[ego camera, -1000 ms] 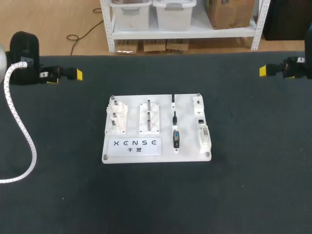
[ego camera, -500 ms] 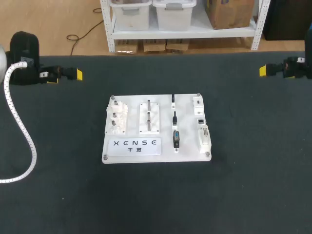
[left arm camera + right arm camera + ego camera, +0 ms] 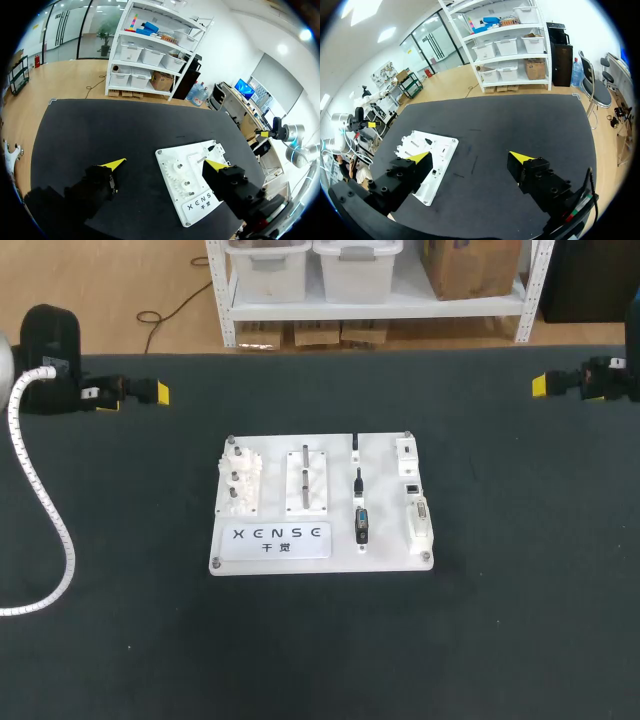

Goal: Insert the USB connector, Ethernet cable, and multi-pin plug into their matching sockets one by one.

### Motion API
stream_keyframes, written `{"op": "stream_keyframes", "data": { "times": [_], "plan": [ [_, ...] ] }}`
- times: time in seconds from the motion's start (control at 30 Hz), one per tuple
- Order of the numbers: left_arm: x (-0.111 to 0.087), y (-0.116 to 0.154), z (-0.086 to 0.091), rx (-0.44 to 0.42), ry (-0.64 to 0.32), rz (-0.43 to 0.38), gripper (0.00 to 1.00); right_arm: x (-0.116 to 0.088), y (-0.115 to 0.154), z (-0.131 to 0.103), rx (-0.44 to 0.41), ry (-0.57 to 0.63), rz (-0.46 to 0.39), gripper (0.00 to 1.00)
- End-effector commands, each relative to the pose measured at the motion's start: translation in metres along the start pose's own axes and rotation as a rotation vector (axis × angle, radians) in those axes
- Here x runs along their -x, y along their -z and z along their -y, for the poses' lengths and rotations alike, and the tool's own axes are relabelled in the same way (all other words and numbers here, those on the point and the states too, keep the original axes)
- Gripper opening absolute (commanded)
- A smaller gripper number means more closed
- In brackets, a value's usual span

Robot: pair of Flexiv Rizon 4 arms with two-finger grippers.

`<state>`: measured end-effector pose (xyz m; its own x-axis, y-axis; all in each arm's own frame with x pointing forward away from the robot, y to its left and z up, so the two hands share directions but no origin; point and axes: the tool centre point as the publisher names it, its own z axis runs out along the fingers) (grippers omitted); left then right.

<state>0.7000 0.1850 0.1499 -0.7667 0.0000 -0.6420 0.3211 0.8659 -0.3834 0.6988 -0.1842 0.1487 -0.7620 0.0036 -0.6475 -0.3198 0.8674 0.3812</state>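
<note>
The left gripper has its fingers wide open and holds nothing. The right gripper is the same. Both hang far from the board. Its three plugs lie beside the sockets, and none looks pushed in. All three jobs look left to do.

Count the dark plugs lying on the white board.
3, in one column on the white board: far plug, middle plug, near plug, the largest. None seems hidden.
</note>
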Motion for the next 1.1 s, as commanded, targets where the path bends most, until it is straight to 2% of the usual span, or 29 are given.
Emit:
{"op": "stream_keyframes", "data": {
  "times": [0.03, 0.6, 0.67, 0.77, 0.9, 0.93, 0.97, 1.1],
  "plan": [
    [0.000, 0.000, 0.000, 0.000, 0.000, 0.000, 1.00, 0.000, 0.000, -0.001, -0.004, 0.000, -0.001, 1.00],
    [0.000, 0.000, 0.000, 0.000, 0.000, 0.000, 1.00, 0.000, 0.000, -0.001, -0.004, 0.000, -0.001, 1.00],
    [0.000, -0.002, -0.001, -0.006, -0.067, -0.041, 1.00, 0.000, 0.000, -0.001, -0.004, 0.000, -0.001, 1.00],
    [-0.002, -0.007, -0.002, -0.079, -0.206, -0.080, 1.00, 0.000, 0.000, -0.001, -0.004, 0.000, -0.001, 1.00],
    [-0.006, -0.010, 0.009, -0.181, -0.458, -0.103, 1.00, 0.000, 0.000, -0.001, -0.004, 0.000, -0.001, 1.00],
    [-0.009, -0.010, 0.010, -0.177, -0.532, -0.117, 1.00, 0.000, 0.000, -0.001, -0.004, 0.000, -0.001, 1.00],
    [-0.013, -0.011, 0.012, -0.222, -0.598, -0.114, 1.00, 0.000, 0.000, -0.001, -0.004, 0.000, -0.001, 1.00],
    [-0.027, -0.012, 0.034, -0.361, -0.765, -0.149, 1.00, 0.000, 0.000, -0.001, -0.004, 0.000, -0.001, 1.00]
  ]
}}
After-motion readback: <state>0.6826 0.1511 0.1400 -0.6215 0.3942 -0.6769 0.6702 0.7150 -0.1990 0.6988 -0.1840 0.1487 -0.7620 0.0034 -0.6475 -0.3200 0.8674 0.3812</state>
